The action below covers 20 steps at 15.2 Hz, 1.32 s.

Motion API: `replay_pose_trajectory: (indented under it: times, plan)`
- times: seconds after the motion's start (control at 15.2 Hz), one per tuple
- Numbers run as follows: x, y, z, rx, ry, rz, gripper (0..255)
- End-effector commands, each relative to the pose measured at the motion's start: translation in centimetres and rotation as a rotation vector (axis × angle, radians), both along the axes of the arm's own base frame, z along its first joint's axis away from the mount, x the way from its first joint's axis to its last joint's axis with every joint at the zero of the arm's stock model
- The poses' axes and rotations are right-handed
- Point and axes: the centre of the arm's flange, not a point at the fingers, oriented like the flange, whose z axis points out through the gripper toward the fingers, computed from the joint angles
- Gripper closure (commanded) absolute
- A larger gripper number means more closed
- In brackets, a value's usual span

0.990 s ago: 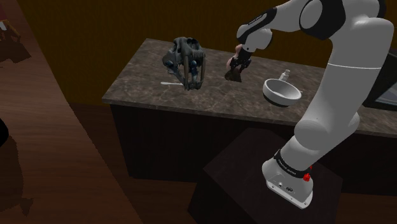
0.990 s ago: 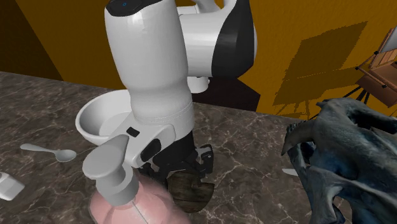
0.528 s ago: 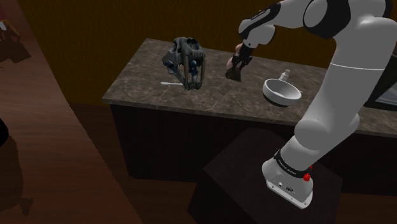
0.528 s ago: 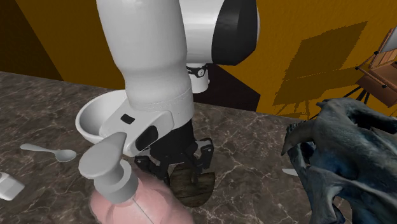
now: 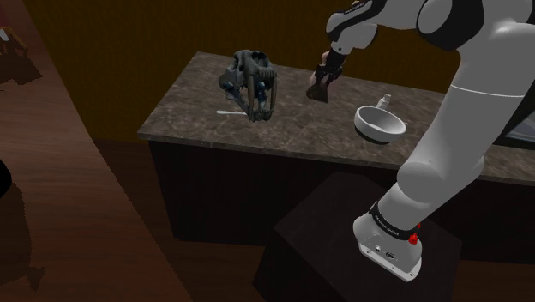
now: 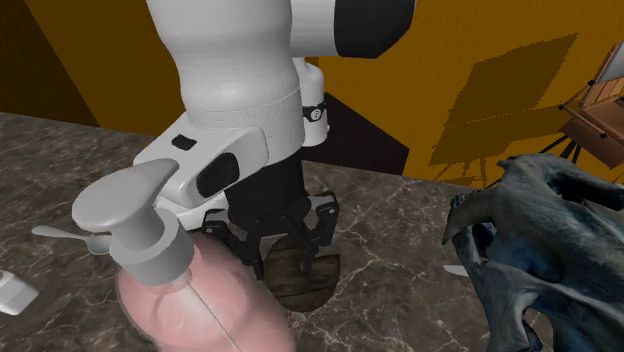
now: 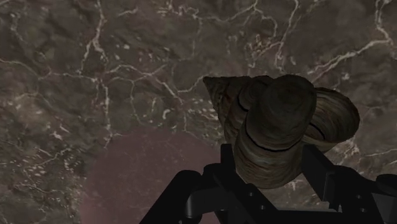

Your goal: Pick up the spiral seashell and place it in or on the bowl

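Observation:
The spiral seashell is brown and banded, clasped between my gripper's black fingers. In the shoulder view the gripper holds the shell a little above the marble counter, to the left of the white bowl. The bowl stands upright on the counter near its front edge. From the second exterior view the shell hangs under the gripper, with the white hand above it.
A dark skull-like sculpture stands left of the gripper in the shoulder view, a white spoon beside it. A pink pump bottle leans close against the hand. A small bottle stands behind the bowl.
The gripper has risen with the shell, lifting it off the counter. The pink pump bottle has shifted up and left in the second exterior view.

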Motion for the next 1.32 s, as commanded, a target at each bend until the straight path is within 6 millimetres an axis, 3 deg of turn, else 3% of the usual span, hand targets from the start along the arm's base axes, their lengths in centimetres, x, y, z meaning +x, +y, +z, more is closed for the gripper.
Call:
replay_pose_trajectory:
  times: [0.0, 0.92, 1.25]
  plan:
    - [-0.1, 0.1, 1.1, -0.001, -0.002, 0.000, 255]
    - [-0.1, 0.1, 8.4, -0.001, -0.002, 0.000, 255]
    - [-6.4, -1.5, 9.2, -0.001, -0.002, 0.000, 255]
